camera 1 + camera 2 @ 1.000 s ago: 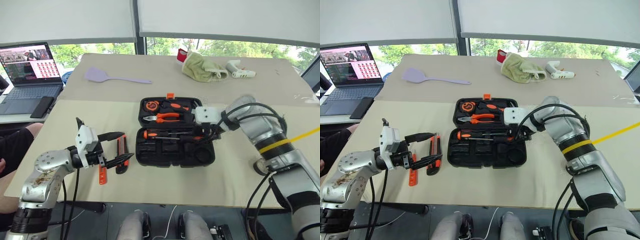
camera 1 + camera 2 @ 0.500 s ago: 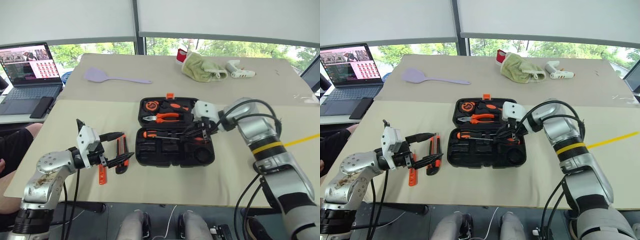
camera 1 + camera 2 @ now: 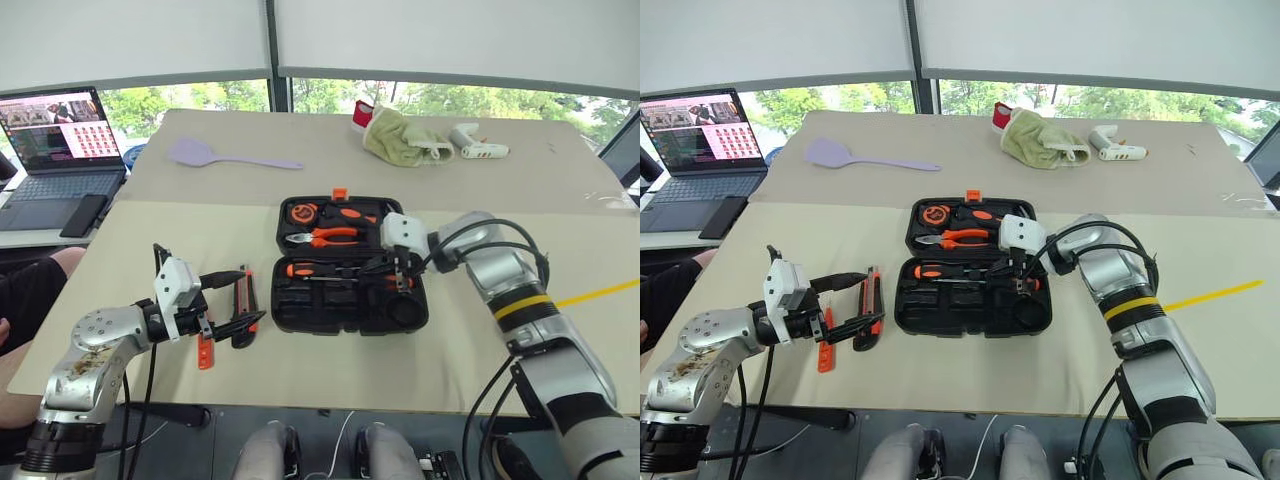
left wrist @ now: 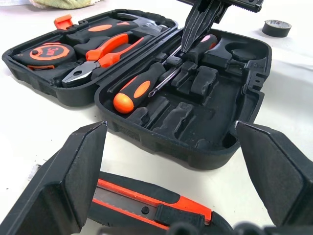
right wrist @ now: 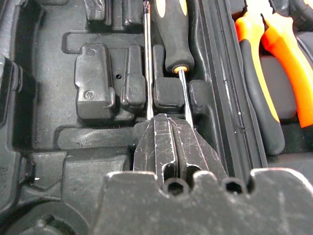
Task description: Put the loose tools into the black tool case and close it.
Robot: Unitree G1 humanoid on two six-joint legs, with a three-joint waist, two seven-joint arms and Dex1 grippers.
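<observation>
The black tool case (image 3: 345, 325) lies open mid-table. Its far half holds pliers and a tape measure. In the near half lie two screwdrivers: one orange-and-black handle (image 4: 139, 88) sits at the case's left, the other handle (image 4: 205, 41) is under my right gripper (image 3: 398, 278). That gripper is shut, with its tips pointing down onto the screwdrivers' recess and nothing between the fingers (image 5: 164, 132). My left gripper (image 3: 255, 292) is open, level, hovering over the utility knife (image 4: 146, 208) left of the case. The orange tester pen (image 3: 205, 352) lies beside the knife. The black tape roll (image 4: 276, 27) rests on the table to the right of the case.
A lilac spatula (image 3: 215, 153) lies at the far left, with a cloth (image 3: 400, 135) and a white glue gun (image 3: 478, 145) at the far right. A laptop (image 3: 55, 150) and phone (image 3: 85, 213) sit on a side table to the left, next to a person's knee (image 3: 30, 285).
My right gripper has gone from open to shut and moved left and down over the near half of the case. The left gripper has stayed put, open.
</observation>
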